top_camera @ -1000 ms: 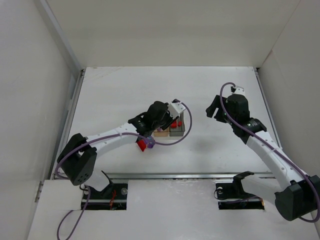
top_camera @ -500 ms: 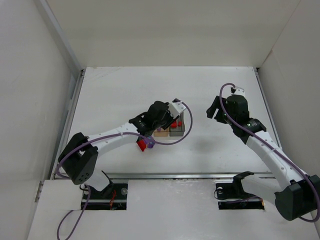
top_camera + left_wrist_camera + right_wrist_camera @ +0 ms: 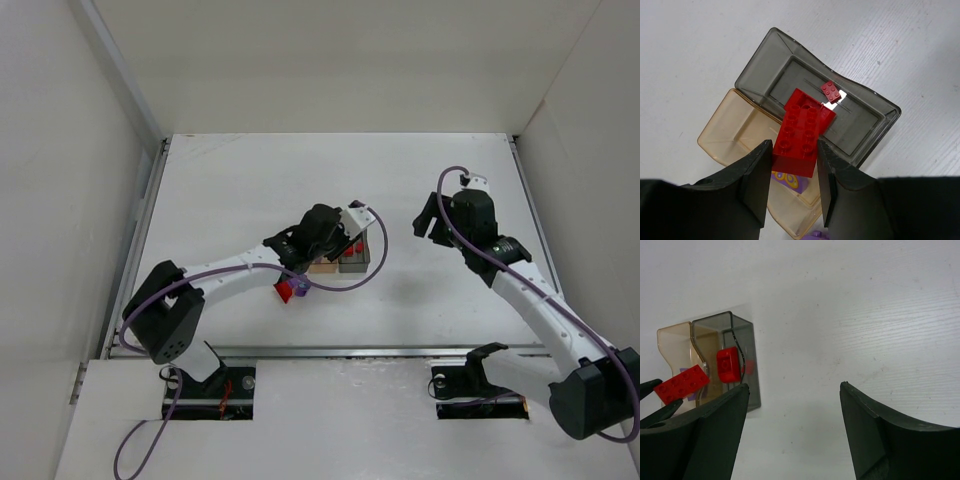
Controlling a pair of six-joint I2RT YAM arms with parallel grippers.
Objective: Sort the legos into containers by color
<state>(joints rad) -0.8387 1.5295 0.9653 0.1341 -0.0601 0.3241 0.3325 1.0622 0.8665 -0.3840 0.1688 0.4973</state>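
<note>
Your left jaws are clenched on a red brick (image 3: 800,135), pinched across its width at the near end with the studs facing the wrist camera, and the piece slants down toward its far end. It hovers above the two containers; in the wrist view its far end overlaps the dark grey bin (image 3: 762,65) and its near end the tan bin (image 3: 727,132), which sit touching side by side. The grey bin already holds a small red plate (image 3: 831,91). The right wrist view shows a red piece (image 3: 728,364) in grey too, though you cannot tell if it is the same one. A purple piece (image 3: 787,180) with yellow markings lies in the tan bin, partly hidden under the held brick. So grey reads as the red home and tan as the purple. Judgement: you are mid-delivery, and the brick wants carrying further over grey before release, or it may catch the shared wall and tip into tan. Your right jaws are released, wide apart with nothing between them, over bare surface (image 3: 865,315) off to the side of the bins, likely to keep out of the way of the left arm (image 3: 230,268). From above, a red lego (image 3: 287,292) and a purple lego (image 3: 301,283) wait on the surface near the bins, so sorting is not finished
</note>
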